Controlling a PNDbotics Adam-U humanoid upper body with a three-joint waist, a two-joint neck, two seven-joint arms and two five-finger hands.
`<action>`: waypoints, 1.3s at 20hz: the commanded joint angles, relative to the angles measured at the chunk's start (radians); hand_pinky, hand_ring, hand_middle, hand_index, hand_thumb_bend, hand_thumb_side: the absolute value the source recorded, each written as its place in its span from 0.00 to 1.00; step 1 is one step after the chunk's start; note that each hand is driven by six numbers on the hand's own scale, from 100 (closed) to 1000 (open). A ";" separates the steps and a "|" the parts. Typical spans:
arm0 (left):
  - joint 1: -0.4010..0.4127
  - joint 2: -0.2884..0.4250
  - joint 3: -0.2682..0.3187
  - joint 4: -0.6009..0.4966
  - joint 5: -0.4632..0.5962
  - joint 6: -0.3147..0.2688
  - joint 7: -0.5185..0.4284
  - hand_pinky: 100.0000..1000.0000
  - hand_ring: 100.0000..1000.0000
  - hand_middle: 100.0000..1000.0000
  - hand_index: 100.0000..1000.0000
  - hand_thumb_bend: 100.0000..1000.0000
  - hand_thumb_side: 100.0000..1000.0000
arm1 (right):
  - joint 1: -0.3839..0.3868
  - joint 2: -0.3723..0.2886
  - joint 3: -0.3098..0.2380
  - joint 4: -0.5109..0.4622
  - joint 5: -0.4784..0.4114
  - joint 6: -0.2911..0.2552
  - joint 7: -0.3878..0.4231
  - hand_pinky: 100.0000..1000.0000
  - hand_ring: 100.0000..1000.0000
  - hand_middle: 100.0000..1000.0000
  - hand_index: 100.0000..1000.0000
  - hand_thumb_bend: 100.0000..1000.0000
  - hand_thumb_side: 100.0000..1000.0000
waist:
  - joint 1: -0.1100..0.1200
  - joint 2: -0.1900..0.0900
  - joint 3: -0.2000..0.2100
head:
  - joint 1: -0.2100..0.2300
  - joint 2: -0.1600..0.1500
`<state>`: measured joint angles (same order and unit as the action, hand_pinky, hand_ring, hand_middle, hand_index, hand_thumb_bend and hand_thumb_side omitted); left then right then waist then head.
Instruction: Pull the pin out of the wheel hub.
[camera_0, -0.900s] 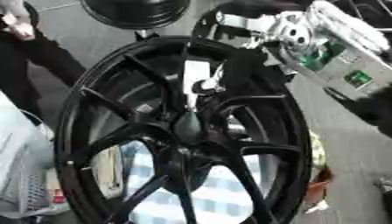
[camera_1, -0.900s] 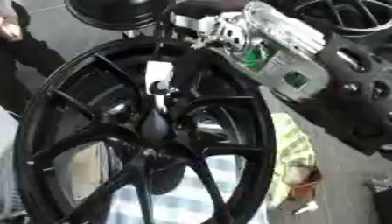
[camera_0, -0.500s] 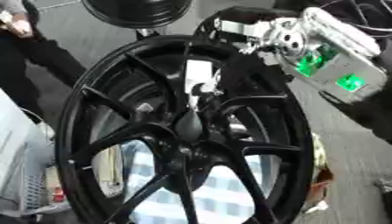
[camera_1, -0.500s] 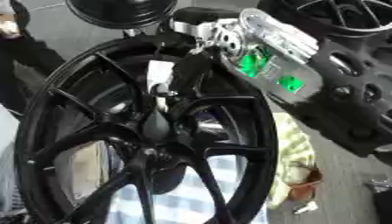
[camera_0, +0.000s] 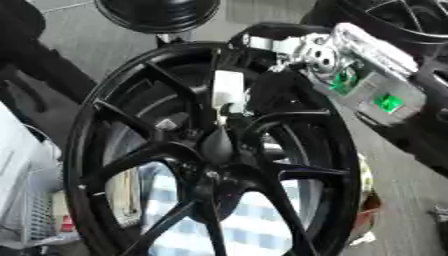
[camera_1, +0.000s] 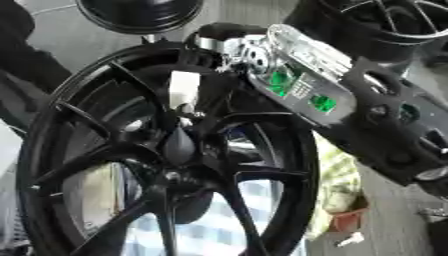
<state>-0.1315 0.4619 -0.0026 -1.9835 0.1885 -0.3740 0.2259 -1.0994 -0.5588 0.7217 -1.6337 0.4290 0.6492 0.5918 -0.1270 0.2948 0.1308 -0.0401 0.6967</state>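
Note:
A large black wheel hub (camera_0: 210, 150) lies flat and fills the middle of both views, its spokes meeting at a dark centre cap (camera_1: 178, 145). Just above the centre, a small white piece (camera_0: 228, 91) with a thin stem sits between two spokes; it looks like the pin's head. My right arm comes in from the upper right, its silver wrist (camera_0: 319, 55) showing green lights. My black right hand (camera_0: 267, 82) reaches over the top of the rim, right beside the white piece. The hand blends into the black spokes, so its grip is hidden. My left hand is out of sight.
More black wheels lie behind, at the top (camera_0: 157, 12) and upper right (camera_0: 394, 20). A blue-and-white checked cloth (camera_0: 254, 220) shows through the spokes. A white basket (camera_0: 26, 200) is at the left. A yellow-green cloth (camera_1: 337, 182) lies to the right.
My right arm has moved left and down over the rim, bringing the hand closer to the white piece. The wheel hub has stayed where it was.

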 joint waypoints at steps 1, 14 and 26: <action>-0.007 0.007 0.001 -0.017 -0.005 0.000 -0.004 0.83 0.72 0.64 0.82 0.00 0.71 | -0.014 -0.008 -0.011 0.003 -0.001 0.184 0.183 0.78 0.80 0.74 0.80 0.44 0.19 | 0.007 -0.015 0.001 | -0.003 -0.011; -0.011 0.008 0.000 -0.017 -0.002 -0.003 -0.006 0.83 0.72 0.64 0.82 0.00 0.71 | -0.009 0.002 -0.018 0.015 -0.017 0.202 0.150 0.77 0.76 0.64 0.71 0.38 0.09 | 0.009 -0.013 0.005 | -0.002 -0.013; -0.012 0.008 0.000 -0.017 -0.002 0.002 -0.007 0.83 0.72 0.64 0.82 0.00 0.71 | -0.015 0.000 -0.024 -0.006 -0.052 0.234 0.079 0.76 0.72 0.50 0.61 0.36 0.02 | 0.012 -0.015 0.004 | 0.002 -0.015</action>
<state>-0.1339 0.4564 -0.0031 -1.9835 0.1885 -0.3724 0.2207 -1.0939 -0.5425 0.7203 -1.6229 0.3829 0.7194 0.5217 -0.1262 0.2966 0.1358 -0.0384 0.6927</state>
